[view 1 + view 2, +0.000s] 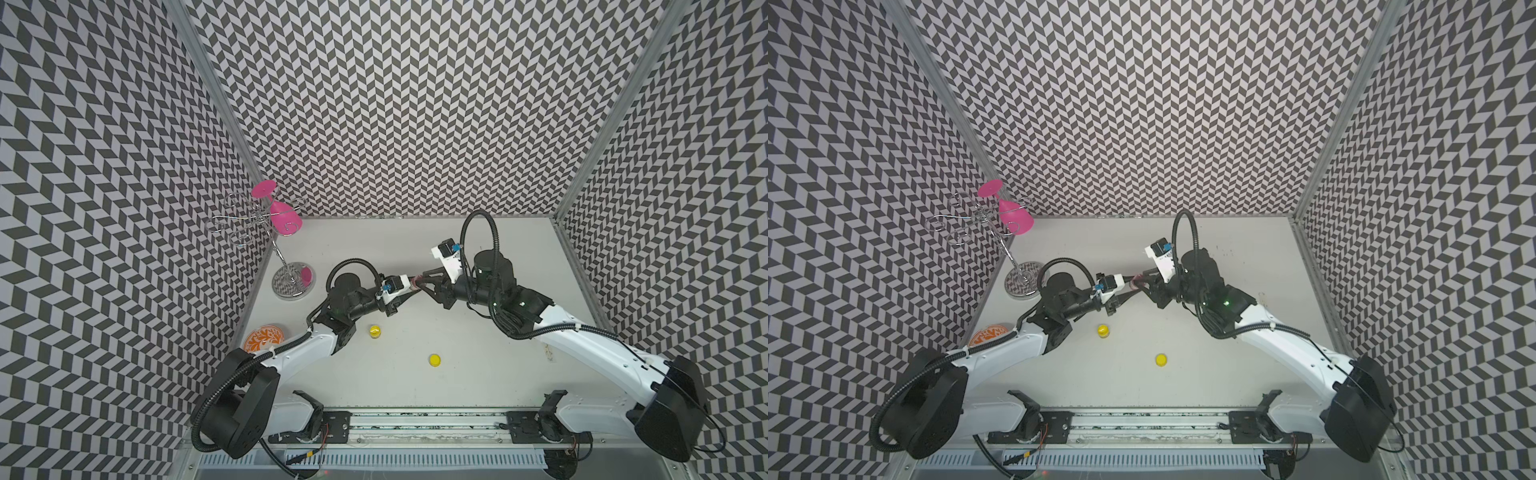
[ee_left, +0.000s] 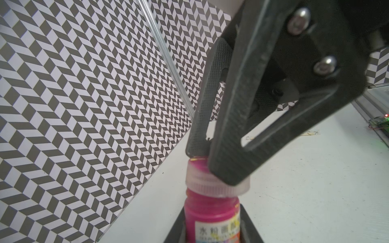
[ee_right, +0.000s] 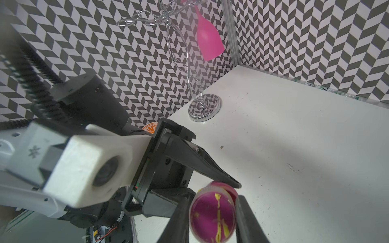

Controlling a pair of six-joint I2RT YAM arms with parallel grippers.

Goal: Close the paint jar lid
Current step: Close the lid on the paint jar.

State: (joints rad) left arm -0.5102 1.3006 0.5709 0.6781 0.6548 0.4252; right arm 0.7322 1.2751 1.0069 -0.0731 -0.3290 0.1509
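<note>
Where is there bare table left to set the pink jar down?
Widest: the back strip of the table between the rear wall and the held pink jar, and the front strip between the yellow lid and the rail. Crowded: the left side, with the glass stand, orange plate and yellow jar.

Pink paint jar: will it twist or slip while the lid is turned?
Likely stiff: the pink paint jar shows no dent in the left tool. Its smooth round wall and glossy label may let it twist when the right tool turns the lid. Pink to the neck, so probably fairly heavy.
</note>
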